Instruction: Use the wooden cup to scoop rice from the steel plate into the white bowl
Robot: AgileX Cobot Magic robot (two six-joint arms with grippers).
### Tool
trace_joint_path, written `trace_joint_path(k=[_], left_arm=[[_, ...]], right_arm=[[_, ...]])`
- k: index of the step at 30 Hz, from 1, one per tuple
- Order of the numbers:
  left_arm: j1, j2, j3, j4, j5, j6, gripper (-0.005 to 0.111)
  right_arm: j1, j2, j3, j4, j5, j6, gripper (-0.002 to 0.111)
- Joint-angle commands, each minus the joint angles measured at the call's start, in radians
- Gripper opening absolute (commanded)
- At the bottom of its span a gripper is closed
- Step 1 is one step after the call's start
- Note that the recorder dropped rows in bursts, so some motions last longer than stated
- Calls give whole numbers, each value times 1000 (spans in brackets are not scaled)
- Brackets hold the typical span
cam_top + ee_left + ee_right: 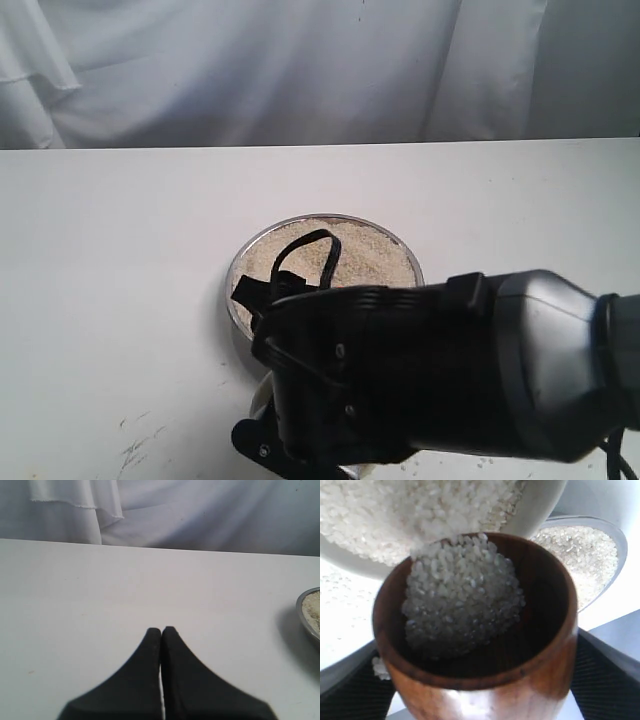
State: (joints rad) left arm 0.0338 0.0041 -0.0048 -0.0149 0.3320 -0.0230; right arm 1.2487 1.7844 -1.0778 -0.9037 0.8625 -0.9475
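Observation:
My right gripper (480,692) is shut on the wooden cup (485,680), its black fingers (607,680) on either side. The cup is tilted with its mouth against the white bowl (542,502), and rice (460,595) lies heaped in the cup up to the bowl's rim. More rice (390,510) fills the bowl. Beyond it is the steel plate (619,540), covered in rice (580,555). In the exterior view the right arm (420,370) hides the cup and nearly all of the bowl in front of the steel plate (236,268). My left gripper (161,630) is shut and empty over bare table.
The white table (110,260) stretches to both sides of the plate, with small scuff marks (135,445) near its front left. A white curtain (300,70) hangs behind the far edge. The steel plate's rim (306,611) shows at one edge of the left wrist view.

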Motion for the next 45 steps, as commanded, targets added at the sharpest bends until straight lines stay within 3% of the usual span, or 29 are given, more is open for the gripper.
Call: trace_joint_path(k=[1, 45], left_arm=[[2, -4, 5, 1, -13, -1, 0], [2, -4, 5, 1, -13, -1, 0]], right_arm=[[29, -13, 4, -62, 49, 40, 0], [159, -13, 4, -365, 237, 166, 0]])
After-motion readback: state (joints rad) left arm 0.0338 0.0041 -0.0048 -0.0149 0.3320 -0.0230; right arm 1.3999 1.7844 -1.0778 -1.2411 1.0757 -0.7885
